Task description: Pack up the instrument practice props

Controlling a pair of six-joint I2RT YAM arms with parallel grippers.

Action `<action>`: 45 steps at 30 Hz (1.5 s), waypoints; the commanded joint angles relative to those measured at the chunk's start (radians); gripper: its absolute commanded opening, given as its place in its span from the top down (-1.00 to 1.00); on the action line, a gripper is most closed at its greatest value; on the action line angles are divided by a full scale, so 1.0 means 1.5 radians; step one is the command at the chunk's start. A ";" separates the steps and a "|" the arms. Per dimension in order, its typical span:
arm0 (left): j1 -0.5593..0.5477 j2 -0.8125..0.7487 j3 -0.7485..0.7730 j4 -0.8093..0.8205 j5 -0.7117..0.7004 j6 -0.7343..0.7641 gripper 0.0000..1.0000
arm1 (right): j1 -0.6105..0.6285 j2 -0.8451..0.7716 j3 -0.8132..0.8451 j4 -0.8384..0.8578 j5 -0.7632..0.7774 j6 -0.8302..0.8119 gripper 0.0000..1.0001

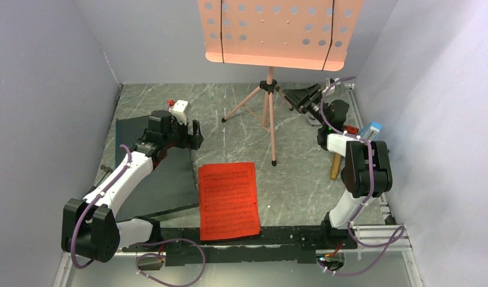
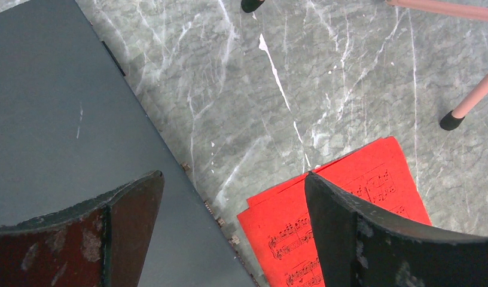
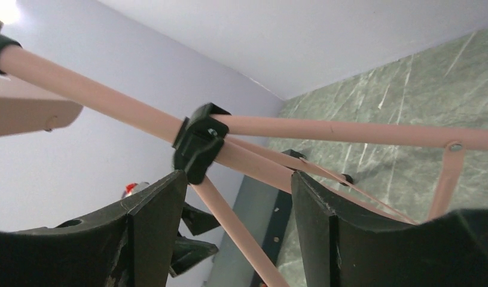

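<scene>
The pink music stand [image 1: 268, 107] stands at the back centre, its perforated desk [image 1: 277, 33] high up. Red sheet-music pages [image 1: 228, 200] lie flat near the front. My left gripper [image 1: 192, 134] is open and empty, above the gap between the dark slab's edge and the pages' corner [image 2: 349, 179]; in its wrist view the gripper [image 2: 232, 179] has wide-apart jaws. My right gripper [image 1: 304, 95] is open beside the stand's black hub [image 3: 197, 140]; in its wrist view the gripper [image 3: 238, 176] has a pink leg [image 3: 241, 233] passing between its jaws, untouched. The blue metronome [image 1: 371, 128] sits far right. A gold stick [image 1: 335, 167], perhaps the microphone, shows beside the right arm.
The large dark slab [image 1: 152, 179] lies under the left arm and shows in the left wrist view [image 2: 62, 119]. Stand feet [image 2: 451, 121] rest on the marble floor. The small white block [image 1: 180, 107] behind the left gripper is its camera mount. Grey walls close in left, right and back.
</scene>
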 commanded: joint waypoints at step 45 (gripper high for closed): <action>0.001 -0.005 0.004 0.023 0.010 0.004 -0.87 | 0.025 0.073 0.160 0.019 -0.136 0.036 0.20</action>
